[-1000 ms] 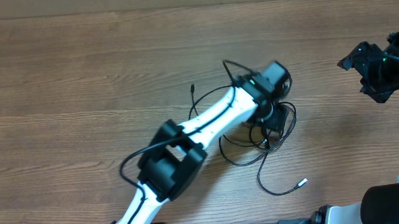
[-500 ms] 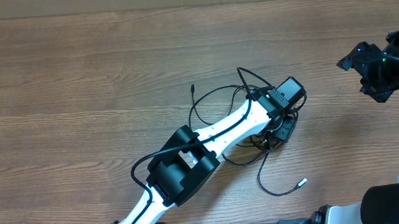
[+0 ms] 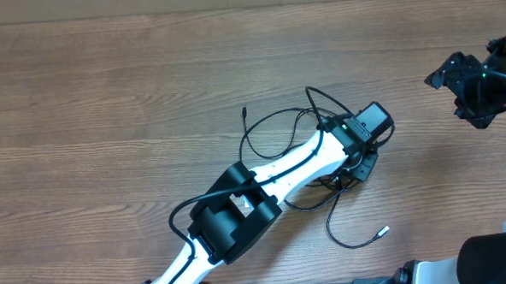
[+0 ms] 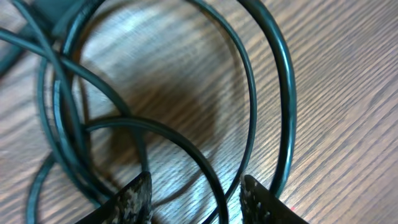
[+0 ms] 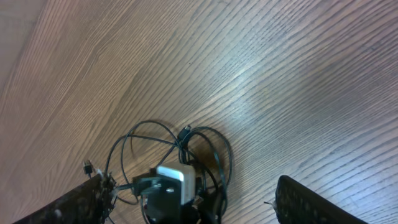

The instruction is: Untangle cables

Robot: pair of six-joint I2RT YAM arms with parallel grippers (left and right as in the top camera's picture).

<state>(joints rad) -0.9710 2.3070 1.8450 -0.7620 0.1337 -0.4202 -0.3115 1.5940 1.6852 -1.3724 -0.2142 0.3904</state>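
Wood-grain table (image 3: 106, 97) — cables (image 4: 289, 87) looped in a loose bunch near centre. Left gripper (image 4: 196, 198) down on them, fingers apart astride one strand, not pinching. Right gripper (image 5: 186, 202) well off right — spread wide, empty.

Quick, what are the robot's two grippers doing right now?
Left gripper: open, a black cable strand between its fingers, not clamped.
Right gripper: open, empty.

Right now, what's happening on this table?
The left gripper is down in the tangle of thin black cables on the wooden table. Its fingers are apart, and one strand runs between them without being clamped. The right gripper hangs open off to the right, holding nothing. One strand ending in a silvery plug trails loose from the tangle.
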